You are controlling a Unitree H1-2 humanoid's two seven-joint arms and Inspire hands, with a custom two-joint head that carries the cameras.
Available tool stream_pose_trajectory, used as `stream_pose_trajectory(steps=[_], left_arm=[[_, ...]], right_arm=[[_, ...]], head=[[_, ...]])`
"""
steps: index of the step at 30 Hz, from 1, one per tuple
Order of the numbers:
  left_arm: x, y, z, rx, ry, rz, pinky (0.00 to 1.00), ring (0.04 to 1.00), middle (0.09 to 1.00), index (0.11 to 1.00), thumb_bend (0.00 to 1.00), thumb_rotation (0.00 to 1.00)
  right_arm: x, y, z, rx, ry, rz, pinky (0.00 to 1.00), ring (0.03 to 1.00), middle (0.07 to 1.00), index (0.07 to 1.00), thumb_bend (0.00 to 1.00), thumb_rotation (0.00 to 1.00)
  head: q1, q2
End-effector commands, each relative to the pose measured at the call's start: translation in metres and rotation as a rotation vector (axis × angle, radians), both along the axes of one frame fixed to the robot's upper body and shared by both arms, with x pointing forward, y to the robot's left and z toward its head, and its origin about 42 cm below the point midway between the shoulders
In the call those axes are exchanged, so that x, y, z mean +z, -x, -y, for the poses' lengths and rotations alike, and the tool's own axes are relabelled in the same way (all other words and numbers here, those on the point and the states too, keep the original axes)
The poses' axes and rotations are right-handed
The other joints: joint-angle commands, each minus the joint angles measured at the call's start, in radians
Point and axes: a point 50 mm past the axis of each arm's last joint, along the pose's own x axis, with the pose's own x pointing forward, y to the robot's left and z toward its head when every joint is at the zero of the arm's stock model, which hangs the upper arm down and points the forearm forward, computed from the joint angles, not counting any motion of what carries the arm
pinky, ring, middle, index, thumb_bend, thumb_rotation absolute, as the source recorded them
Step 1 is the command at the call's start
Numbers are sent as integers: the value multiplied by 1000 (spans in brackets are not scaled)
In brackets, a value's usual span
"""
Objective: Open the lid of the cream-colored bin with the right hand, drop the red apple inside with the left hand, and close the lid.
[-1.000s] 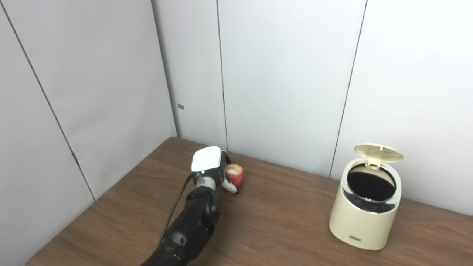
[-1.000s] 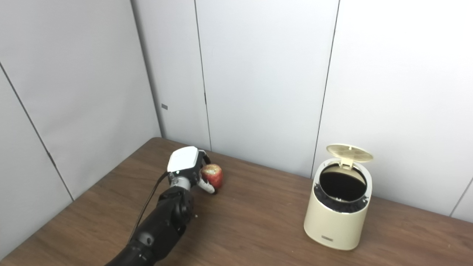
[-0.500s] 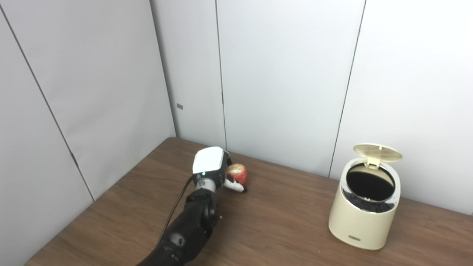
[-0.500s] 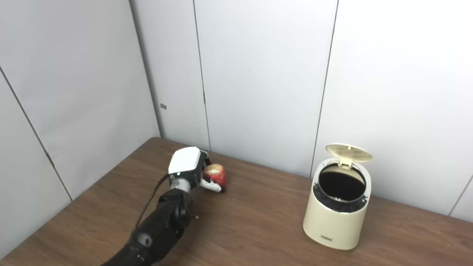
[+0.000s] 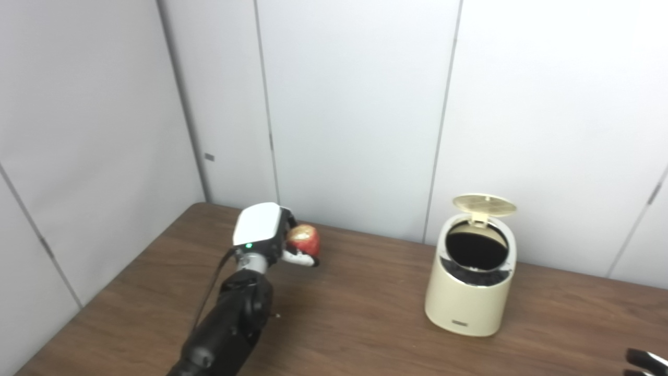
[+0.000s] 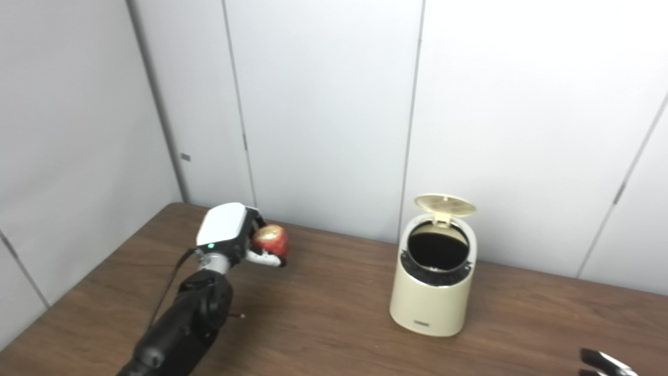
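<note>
One step is done: the lid (image 5: 484,204) of the bin (image 5: 472,292) stands open. Left hand (image 5: 263,235) grips the apple (image 5: 304,240) (above the table (image 5: 365,313)); next, carry it across and release.

A brown wooden table (image 5: 365,313) carries the cream-colored bin (image 5: 469,292), standing upright toward its right side.

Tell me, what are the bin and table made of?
The bin looks like smooth cream plastic with a soft sheen and a shiny, metal-looking ring round its mouth. The table shows brown wood grain, matte; whether solid wood or laminate cannot be told.
</note>
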Motion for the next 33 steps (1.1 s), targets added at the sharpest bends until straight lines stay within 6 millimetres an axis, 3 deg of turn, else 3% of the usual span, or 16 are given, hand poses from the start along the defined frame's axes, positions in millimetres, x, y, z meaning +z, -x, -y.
stream_pose_trajectory(steps=[1, 3, 5, 7, 8, 9, 11, 15, 19, 24, 33], left_arm=[[34, 1, -7, -14, -31, 109, 203, 281, 396, 502, 517, 0], [43, 9, -5, -36, -38, 164, 176, 246, 430, 490, 520, 0], [52, 18, 0, -69, -43, 227, 139, 204, 462, 482, 523, 0], [62, 26, 5, -106, -23, 280, 133, 200, 469, 480, 524, 0], [66, 29, 7, -123, -14, 301, 137, 206, 426, 489, 518, 0], [71, 33, 10, -144, -8, 319, 163, 248, 419, 505, 512, 0], [79, 41, 17, -197, 8, 368, 232, 349, 471, 514, 501, 0], [92, 56, 33, -319, 64, 461, 266, 381, 483, 519, 499, 0], [100, 66, 46, -391, 85, 512, 274, 387, 477, 514, 500, 0], [109, 74, 65, -451, 87, 554, 253, 371, 468, 513, 499, 0], [119, 89, 105, -582, 78, 621, 250, 380, 466, 517, 500, 0]], right_arm=[[16, -1, -7, 9, 2, 80, 437, 658, 739, 738, 420, 766], [17, 0, -13, 5, 16, 85, 381, 599, 749, 768, 305, 713], [19, 0, -19, 1, 30, 86, 478, 663, 775, 789, 206, 564], [23, 1, -25, -3, 50, 84, 555, 711, 782, 801, 154, 260], [24, 1, -28, -4, 60, 84, 601, 741, 791, 804, 149, 160], [25, 1, -31, -7, 72, 82, 658, 778, 804, 805, 148, 65], [23, 1, -34, -10, 86, 82, 713, 810, 819, 805, 161, 10], [17, -2, -38, -12, 93, 72, 737, 828, 833, 812, 171, 6], [11, -3, -42, -10, 72, 64, 756, 841, 846, 822, 185, 88], [4, -7, -45, -13, 60, 62, 755, 834, 836, 817, 202, 222], [1, -11, -45, -16, 125, 40, 752, 834, 836, 819, 211, 292]], head=[[-23, 4], [-60, 6], [-86, 8], [-134, 11], [-144, 12], [-163, 14], [-182, 15], [-236, 18], [-261, 17], [-275, 18], [-278, 24]])
